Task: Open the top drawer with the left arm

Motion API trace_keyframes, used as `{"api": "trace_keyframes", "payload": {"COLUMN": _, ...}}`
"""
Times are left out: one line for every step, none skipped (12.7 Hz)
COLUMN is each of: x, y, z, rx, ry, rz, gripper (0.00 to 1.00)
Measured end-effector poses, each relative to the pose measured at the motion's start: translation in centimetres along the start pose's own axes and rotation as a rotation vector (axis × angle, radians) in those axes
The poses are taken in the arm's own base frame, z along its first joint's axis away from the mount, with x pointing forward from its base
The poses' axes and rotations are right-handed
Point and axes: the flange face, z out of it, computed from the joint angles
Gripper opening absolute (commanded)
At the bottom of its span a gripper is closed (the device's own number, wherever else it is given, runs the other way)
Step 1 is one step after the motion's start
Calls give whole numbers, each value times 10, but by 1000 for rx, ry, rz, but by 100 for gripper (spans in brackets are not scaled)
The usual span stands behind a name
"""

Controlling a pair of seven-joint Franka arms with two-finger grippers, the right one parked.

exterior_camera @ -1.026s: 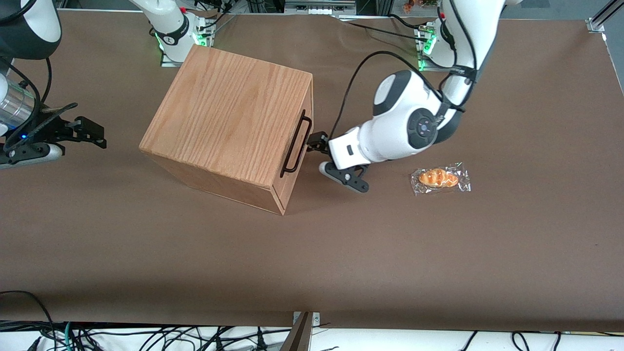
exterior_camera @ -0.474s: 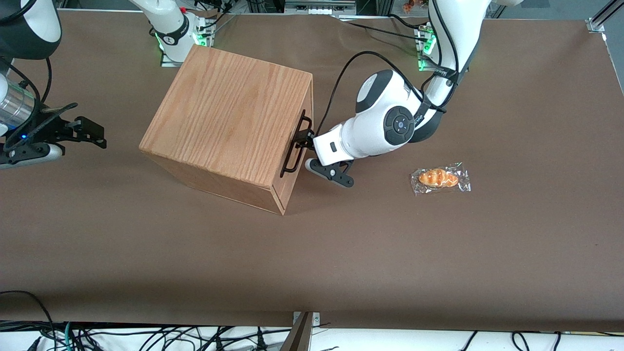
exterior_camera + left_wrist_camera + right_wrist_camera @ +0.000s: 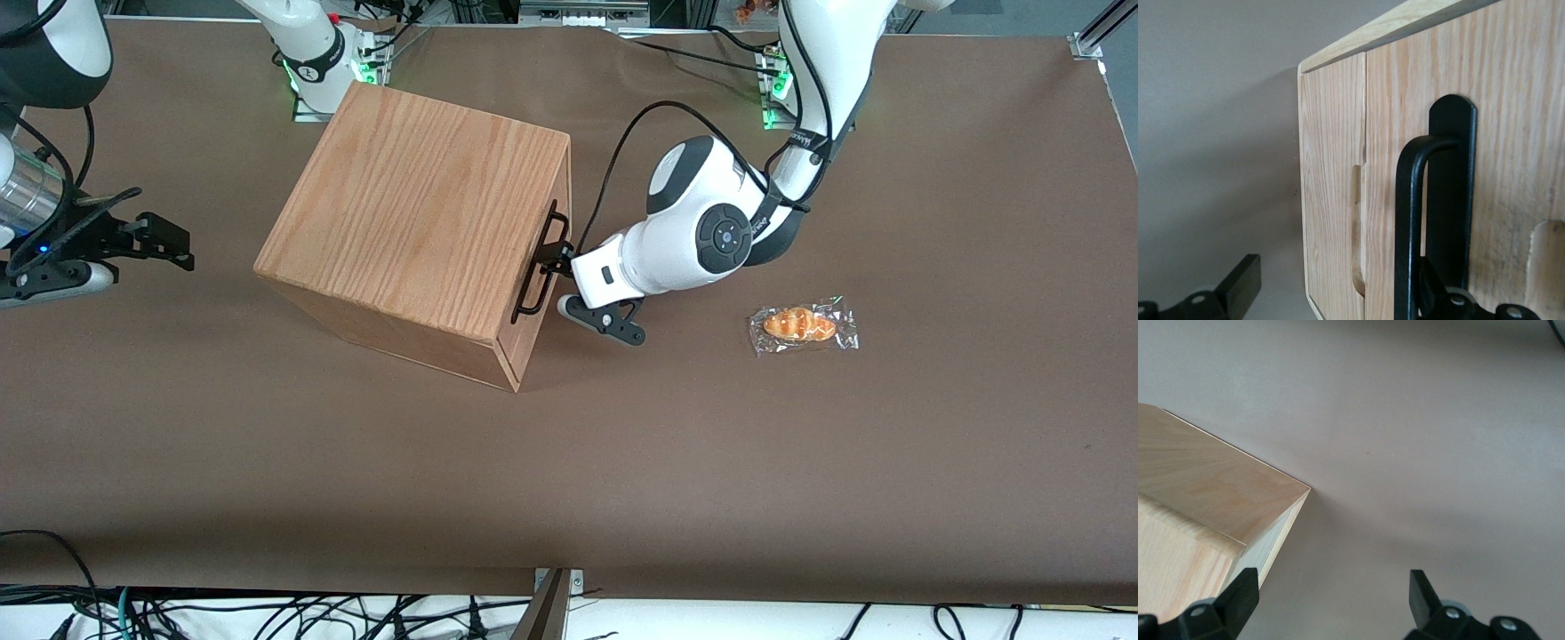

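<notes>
The oak-grain cabinet [image 3: 418, 213] stands on the brown table with its front turned toward the working arm's end. Its top drawer [image 3: 1511, 133] sits flush in that front, and a long black bar handle [image 3: 536, 271] [image 3: 1408, 227] runs across it. My left arm [image 3: 702, 236] reaches in low toward the front. Its gripper [image 3: 555, 263] [image 3: 1338, 303] is open at the handle. One fingertip [image 3: 1238, 287] hangs out over the table, and the other [image 3: 1448, 300] sits between the bar and the drawer's wood, so the bar lies between the fingers, close to that second one.
A clear-wrapped bread roll [image 3: 803, 325] lies on the table toward the working arm's end, past the arm's elbow. A lower front panel [image 3: 1331, 200] sits under the top drawer. The cabinet's corner [image 3: 1205, 500] shows in the right wrist view.
My left arm has swung in toward the cabinet's front, and the gripper has gone from a short way off the handle to straddling the bar. The drawer has not moved.
</notes>
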Motion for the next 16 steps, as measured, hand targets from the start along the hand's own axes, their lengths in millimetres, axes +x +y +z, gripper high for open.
{"api": "trace_keyframes", "payload": {"x": 0, "y": 0, "z": 0, "rx": 0, "ry": 1, "rz": -1, "gripper": 100}}
{"api": "trace_keyframes", "payload": {"x": 1, "y": -1, "z": -1, "rx": 1, "ry": 2, "rz": -2, "gripper": 100}}
{"api": "trace_keyframes", "payload": {"x": 1, "y": -2, "z": -1, "rx": 2, "ry": 3, "rz": -3, "gripper": 100}}
{"api": "trace_keyframes", "payload": {"x": 1, "y": -3, "z": -2, "rx": 2, "ry": 3, "rz": -6, "gripper": 100}}
{"api": "trace_keyframes", "payload": {"x": 2, "y": -4, "z": -2, "rx": 3, "ry": 5, "rz": -9, "gripper": 100}}
{"api": "trace_keyframes", "payload": {"x": 3, "y": -7, "z": -4, "rx": 6, "ry": 9, "rz": -13, "gripper": 100}}
{"api": "trace_keyframes", "payload": {"x": 6, "y": -13, "z": -7, "rx": 12, "ry": 16, "rz": -22, "gripper": 100}}
{"api": "trace_keyframes", "payload": {"x": 8, "y": -21, "z": -11, "rx": 16, "ry": 23, "rz": -33, "gripper": 100}}
{"api": "trace_keyframes", "payload": {"x": 11, "y": -28, "z": -15, "rx": 20, "ry": 29, "rz": -43, "gripper": 100}}
{"api": "trace_keyframes", "payload": {"x": 13, "y": -35, "z": -18, "rx": 23, "ry": 34, "rz": -53, "gripper": 100}}
{"api": "trace_keyframes", "payload": {"x": 15, "y": -41, "z": -21, "rx": 23, "ry": 39, "rz": -62, "gripper": 100}}
{"api": "trace_keyframes", "payload": {"x": 17, "y": -47, "z": -24, "rx": 23, "ry": 43, "rz": -69, "gripper": 100}}
{"api": "trace_keyframes", "payload": {"x": 19, "y": -52, "z": -28, "rx": 23, "ry": 48, "rz": -78, "gripper": 100}}
{"api": "trace_keyframes", "payload": {"x": 21, "y": -58, "z": -31, "rx": 22, "ry": 53, "rz": -87, "gripper": 100}}
{"api": "trace_keyframes", "payload": {"x": 23, "y": -65, "z": -35, "rx": 22, "ry": 58, "rz": -96, "gripper": 100}}
{"api": "trace_keyframes", "payload": {"x": 24, "y": -71, "z": -39, "rx": 21, "ry": 63, "rz": -105, "gripper": 100}}
